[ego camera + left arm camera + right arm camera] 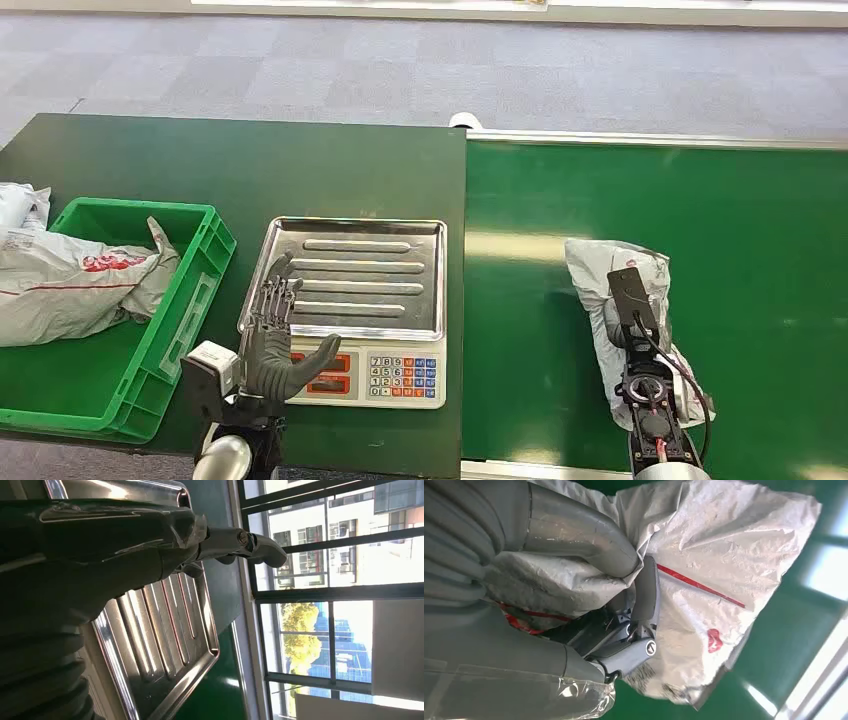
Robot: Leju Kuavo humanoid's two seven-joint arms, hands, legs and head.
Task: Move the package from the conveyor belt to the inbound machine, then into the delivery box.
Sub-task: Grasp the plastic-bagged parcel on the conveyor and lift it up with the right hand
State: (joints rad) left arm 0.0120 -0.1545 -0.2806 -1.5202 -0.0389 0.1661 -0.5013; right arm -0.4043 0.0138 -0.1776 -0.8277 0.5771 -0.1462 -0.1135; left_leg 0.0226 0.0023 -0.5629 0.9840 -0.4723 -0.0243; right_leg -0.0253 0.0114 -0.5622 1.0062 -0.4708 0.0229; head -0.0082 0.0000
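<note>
Package (625, 300), a crumpled grey mailer with red markings, is held above the green conveyor belt (760, 300), right of the scale. The right hand (589, 605) has thumb and fingers closed on its bunched plastic, grasping it. The left hand (275, 345) hovers over the front of the scale (350, 300), fingers spread, released, holding nothing. On the dark worktop (200, 160), a green crate (195, 300) holds more grey bags (80, 280).

- On the scale (357, 300) you can read the keypad (403, 376) digits 7, 8, 9, 4, 5, 6.
- The red print on the package (622, 300) and on the bags (70, 285) in the green crate (190, 300) is too small to read.
</note>
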